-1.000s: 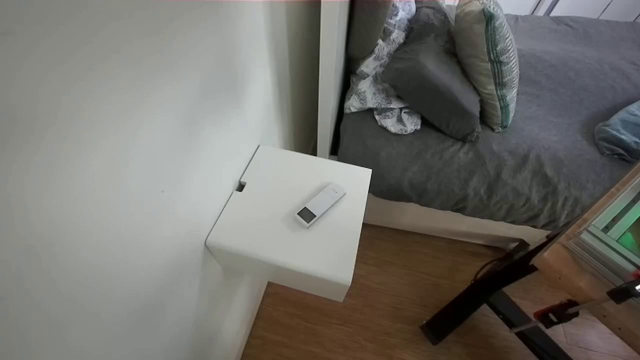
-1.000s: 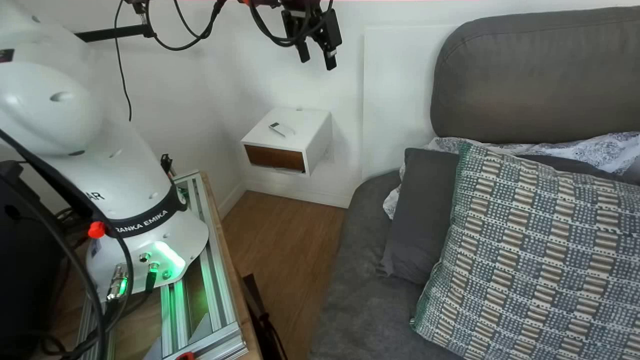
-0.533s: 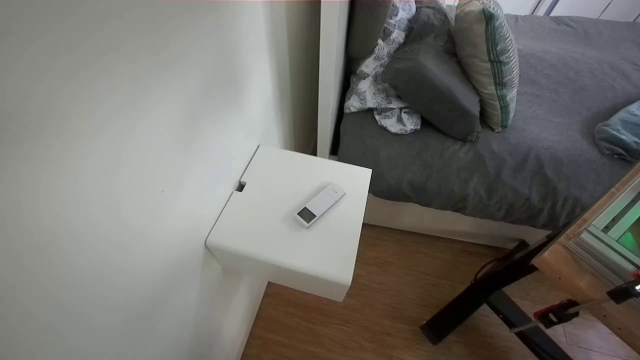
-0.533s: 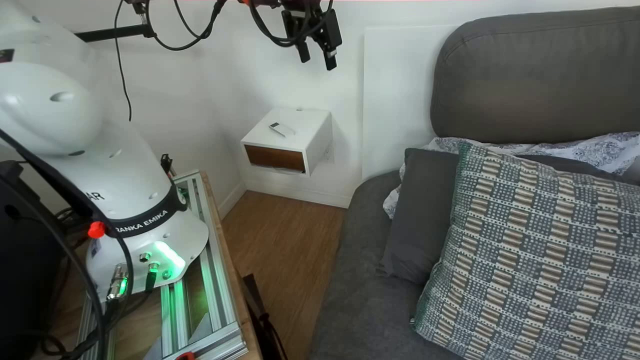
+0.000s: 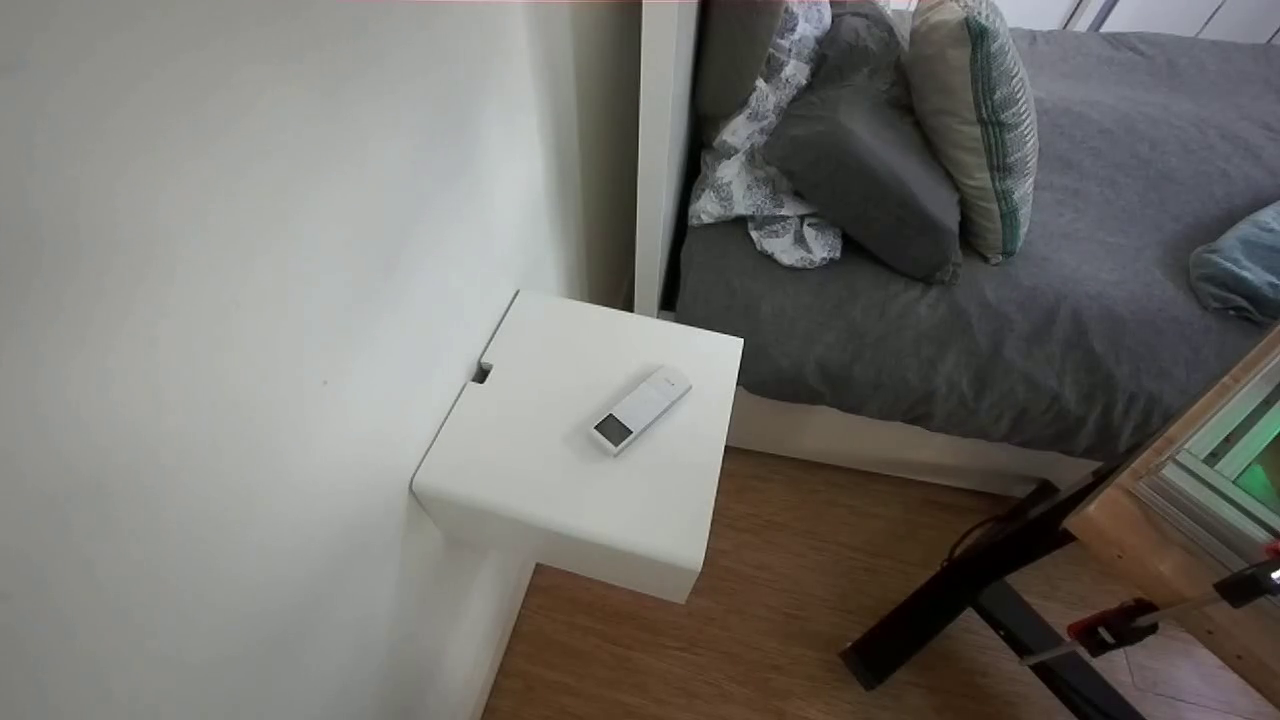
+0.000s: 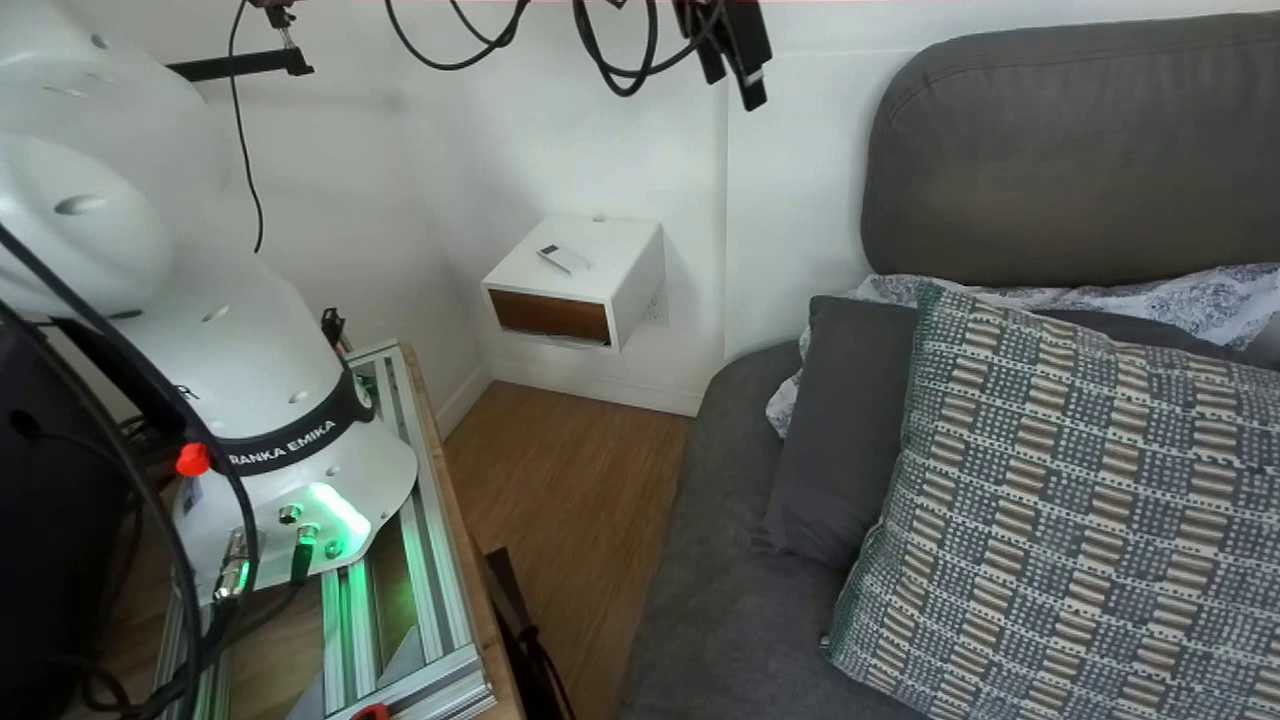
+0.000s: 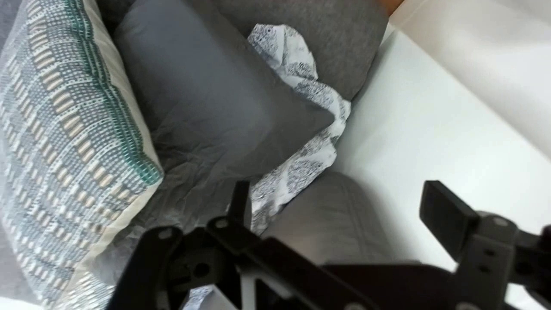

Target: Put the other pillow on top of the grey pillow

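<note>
The plain grey pillow (image 5: pixel 870 170) leans on the grey bed near the headboard; it also shows in an exterior view (image 6: pixel 840 430) and in the wrist view (image 7: pixel 206 82). The other pillow, patterned with a green edge (image 6: pixel 1060 520), stands tilted against the grey pillow's front side and hides part of it. It also shows in an exterior view (image 5: pixel 975 130) and at the left of the wrist view (image 7: pixel 64 129). My gripper (image 6: pixel 733 90) hangs high in the air near the wall, apart from both pillows. In the wrist view the gripper (image 7: pixel 340 204) is open, with nothing between its fingers.
A grey headboard cushion (image 6: pixel 1070 150) stands behind the pillows. A printed sheet (image 7: pixel 301 163) is bunched beside the grey pillow. A white wall shelf (image 5: pixel 560 480) with a remote (image 5: pixel 640 410) is beside the bed. A blue cloth (image 5: pixel 1240 265) lies on the bed.
In an exterior view my gripper has moved right and slightly up over the last half second, after staying still. The pillows have not moved.
</note>
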You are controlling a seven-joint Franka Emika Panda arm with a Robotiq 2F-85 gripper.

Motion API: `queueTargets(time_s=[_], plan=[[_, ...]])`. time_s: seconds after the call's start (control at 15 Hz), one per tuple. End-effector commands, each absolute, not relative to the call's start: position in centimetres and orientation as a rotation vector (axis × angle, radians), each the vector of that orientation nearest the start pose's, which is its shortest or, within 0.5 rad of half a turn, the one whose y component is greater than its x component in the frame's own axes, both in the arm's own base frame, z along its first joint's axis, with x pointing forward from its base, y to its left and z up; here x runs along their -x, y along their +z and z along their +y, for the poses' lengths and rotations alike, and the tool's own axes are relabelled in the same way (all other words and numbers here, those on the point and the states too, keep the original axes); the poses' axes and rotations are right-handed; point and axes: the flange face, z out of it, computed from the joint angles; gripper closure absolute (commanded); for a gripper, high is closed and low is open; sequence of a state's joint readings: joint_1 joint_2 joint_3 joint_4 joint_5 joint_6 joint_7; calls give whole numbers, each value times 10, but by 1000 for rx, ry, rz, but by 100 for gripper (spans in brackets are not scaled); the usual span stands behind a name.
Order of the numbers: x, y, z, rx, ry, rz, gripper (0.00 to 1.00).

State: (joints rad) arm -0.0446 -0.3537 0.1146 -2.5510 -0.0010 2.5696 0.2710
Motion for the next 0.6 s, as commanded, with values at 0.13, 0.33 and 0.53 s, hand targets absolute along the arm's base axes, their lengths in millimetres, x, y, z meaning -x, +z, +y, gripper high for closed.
queueTargets(time_s=[0.13, 0.33, 0.53], plan=[[-504, 425, -54, 3109, -617, 757, 0], [-525, 399, -85, 3143, -542, 972, 0], [-550, 370, -105, 3132, -436, 1082, 0]])
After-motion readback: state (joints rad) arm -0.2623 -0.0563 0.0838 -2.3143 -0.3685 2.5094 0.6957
